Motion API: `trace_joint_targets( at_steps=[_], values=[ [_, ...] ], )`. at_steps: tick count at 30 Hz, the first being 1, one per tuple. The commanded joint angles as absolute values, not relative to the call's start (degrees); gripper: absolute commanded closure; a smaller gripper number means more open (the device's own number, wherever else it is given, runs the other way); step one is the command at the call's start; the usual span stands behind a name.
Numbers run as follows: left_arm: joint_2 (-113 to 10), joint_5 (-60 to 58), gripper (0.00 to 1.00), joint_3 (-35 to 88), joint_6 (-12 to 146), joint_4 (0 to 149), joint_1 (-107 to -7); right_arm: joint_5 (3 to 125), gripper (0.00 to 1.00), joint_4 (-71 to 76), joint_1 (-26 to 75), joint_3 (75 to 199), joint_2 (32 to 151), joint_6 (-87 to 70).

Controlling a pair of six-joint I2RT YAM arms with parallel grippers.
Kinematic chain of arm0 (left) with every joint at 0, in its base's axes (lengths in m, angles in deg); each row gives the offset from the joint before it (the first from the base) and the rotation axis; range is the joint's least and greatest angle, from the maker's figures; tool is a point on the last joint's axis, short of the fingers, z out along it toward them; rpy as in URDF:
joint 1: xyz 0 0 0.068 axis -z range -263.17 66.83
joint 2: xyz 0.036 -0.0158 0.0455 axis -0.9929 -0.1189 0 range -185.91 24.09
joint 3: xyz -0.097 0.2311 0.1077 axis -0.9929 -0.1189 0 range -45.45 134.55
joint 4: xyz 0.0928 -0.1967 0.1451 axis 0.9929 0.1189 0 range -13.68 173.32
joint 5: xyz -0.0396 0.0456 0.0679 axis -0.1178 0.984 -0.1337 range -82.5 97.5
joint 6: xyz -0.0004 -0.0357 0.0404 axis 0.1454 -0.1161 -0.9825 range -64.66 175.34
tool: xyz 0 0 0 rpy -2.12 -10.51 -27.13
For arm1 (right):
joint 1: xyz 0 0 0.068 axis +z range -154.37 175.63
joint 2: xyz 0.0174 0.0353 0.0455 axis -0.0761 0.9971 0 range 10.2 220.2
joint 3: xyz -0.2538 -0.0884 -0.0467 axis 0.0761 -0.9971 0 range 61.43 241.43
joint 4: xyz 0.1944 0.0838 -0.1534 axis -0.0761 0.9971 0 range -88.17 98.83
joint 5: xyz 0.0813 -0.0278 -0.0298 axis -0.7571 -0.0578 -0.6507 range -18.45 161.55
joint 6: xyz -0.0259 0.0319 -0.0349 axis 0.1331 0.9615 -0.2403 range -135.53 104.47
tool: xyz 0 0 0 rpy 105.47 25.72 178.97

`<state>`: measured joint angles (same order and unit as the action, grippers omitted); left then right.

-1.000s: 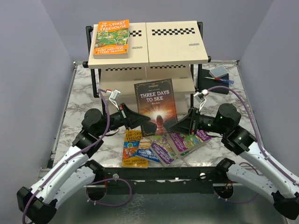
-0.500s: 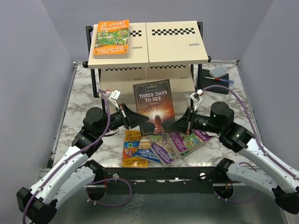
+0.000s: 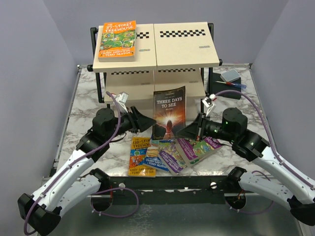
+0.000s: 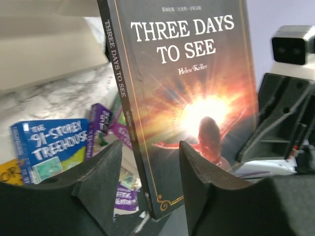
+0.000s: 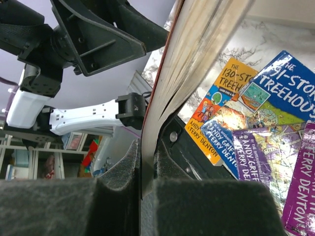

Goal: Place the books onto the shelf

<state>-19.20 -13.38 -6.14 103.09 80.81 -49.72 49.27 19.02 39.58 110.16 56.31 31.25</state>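
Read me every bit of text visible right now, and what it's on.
"THREE DAYS TO SEE", "Helen Keller": dark book, cover; title also on spine.
"THE 91-STOREY TREEHOUSE": blue book on the table.
"130-STOREY TREEHOUSE", "ANDY GRIFFITHS & TERRY DENTON": yellow-orange book on the table.
"STOREY TREEHOUSE": orange book on the shelf; number unclear.
"ERRY DENTON": purple book, cut off.
Shelf board labels: too small.

Left end effector (image 3: pixel 146 122) released dark book (image 3: pixel 170 109); right end effector (image 3: pixel 184 132) clamped.

Plain grey walls (image 3: pixel 29 49) close in on three sides — a white marble-patterned table (image 3: pixel 86 105) below, evenly lit.
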Motion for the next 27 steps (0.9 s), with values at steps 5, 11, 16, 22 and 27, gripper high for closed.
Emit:
trace_joint_targets(
  at_steps=[5, 11, 16, 22, 27],
  values=[
    [-20.8, 0.1, 0.3, 7.7, 87.1, 98.9, -49.8, 54.5, 1.0, 12.5, 40.0, 112.4, 54.1, 35.3],
    [-20.2, 7.0, 0.01, 15.1, 80.5, 106.4, -49.7, 54.2, 0.99, 5.3, 40.0, 111.9, 57.0, 38.3],
    [-18.7, 12.2, 0.01, 19.5, 76.5, 108.7, -49.8, 53.1, 0.99, -1.0, 40.1, 113.0, 60.1, 39.7],
    [-16.2, 14.3, 0.01, 21.9, 72.2, 108.4, -49.8, 53.3, 0.99, -9.3, 40.1, 113.2, 65.6, 43.3],
    [-13.9, 14.6, 0.01, 22.2, 70.7, 106.7, -49.8, 54.6, 0.99, -16.3, 40.8, 113.4, 71.3, 46.3]
  ],
)
